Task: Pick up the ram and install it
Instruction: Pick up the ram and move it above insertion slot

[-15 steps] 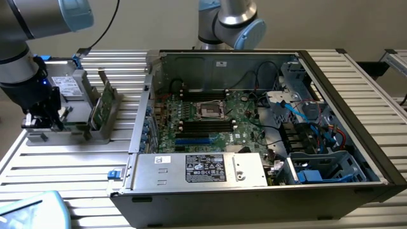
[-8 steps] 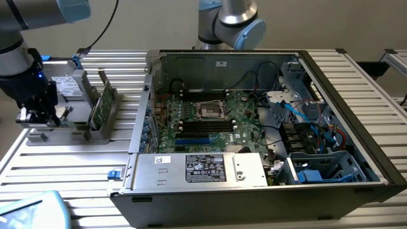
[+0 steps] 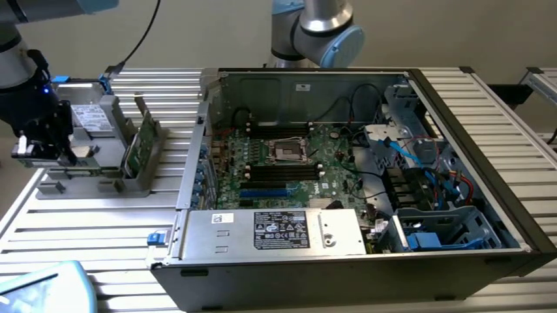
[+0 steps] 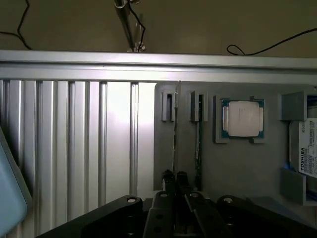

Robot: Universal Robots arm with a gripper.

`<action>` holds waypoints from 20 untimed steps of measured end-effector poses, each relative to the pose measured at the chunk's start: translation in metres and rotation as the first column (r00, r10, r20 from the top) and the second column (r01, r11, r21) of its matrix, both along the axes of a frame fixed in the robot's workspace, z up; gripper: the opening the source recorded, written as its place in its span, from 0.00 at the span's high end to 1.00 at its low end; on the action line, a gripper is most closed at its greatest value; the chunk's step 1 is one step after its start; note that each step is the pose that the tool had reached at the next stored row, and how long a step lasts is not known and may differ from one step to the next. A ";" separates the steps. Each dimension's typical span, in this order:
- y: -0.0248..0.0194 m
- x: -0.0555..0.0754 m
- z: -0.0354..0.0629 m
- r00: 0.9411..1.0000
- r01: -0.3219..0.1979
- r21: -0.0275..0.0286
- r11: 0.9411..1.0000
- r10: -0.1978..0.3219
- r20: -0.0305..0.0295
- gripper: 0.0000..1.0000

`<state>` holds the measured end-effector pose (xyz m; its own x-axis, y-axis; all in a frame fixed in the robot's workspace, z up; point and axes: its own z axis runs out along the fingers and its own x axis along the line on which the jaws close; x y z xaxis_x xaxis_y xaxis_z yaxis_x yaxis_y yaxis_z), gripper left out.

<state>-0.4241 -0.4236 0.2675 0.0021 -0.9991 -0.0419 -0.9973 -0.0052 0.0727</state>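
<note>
Step in hand, as judged: pick-up of the ram (image 4: 176, 129) — the long, thin green circuit-board stick — from the grey plastic holder block (image 4: 237, 168) on the ribbed aluminium tabletop (image 4: 74, 148).

Position: in the exterior view the gripper (image 3: 41, 153) hangs over the holder, at 9 o'clock from the open dark computer case (image 3: 304, 88). The ram is at the holder, well apart from the green motherboard (image 3: 340, 147) inside the case, so nothing is installed yet.

Grip: in the wrist view the dark fingers (image 4: 182, 179) are clenched on the ram, which stands on edge. I cannot tell whether its lower edge has left the slot.

Neighbours: a second green board (image 4: 198, 144) stands just beside it and parallel. The square silver processor chip (image 4: 242, 119) lies flat beyond that.

Doing it well (judgement):
- Draw straight along the slot with the board upright and no twist — the parallel board looks close enough to scrape.
- The hold seems narrow and on the thin edge, so a slow move suits. Any tilt could let the stick pivot.
</note>
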 end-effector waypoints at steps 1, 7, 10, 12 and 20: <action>0.0000 0.000 0.0045 1.000 0.000 0.000 1.000 0.000 0.000 0.86; -0.0016 0.013 0.0300 1.000 0.000 0.000 1.000 0.000 -0.003 0.86; -0.0030 0.024 0.0438 1.000 0.000 0.000 1.000 0.000 -0.005 0.86; -0.0041 0.031 0.0525 1.000 0.000 0.000 1.000 0.000 -0.007 0.86; -0.0093 0.063 0.0826 1.000 0.000 0.000 1.000 0.000 -0.014 0.86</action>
<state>-0.3610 -0.4329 0.3501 0.0020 -0.9991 -0.0422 -0.9962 -0.0056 0.0868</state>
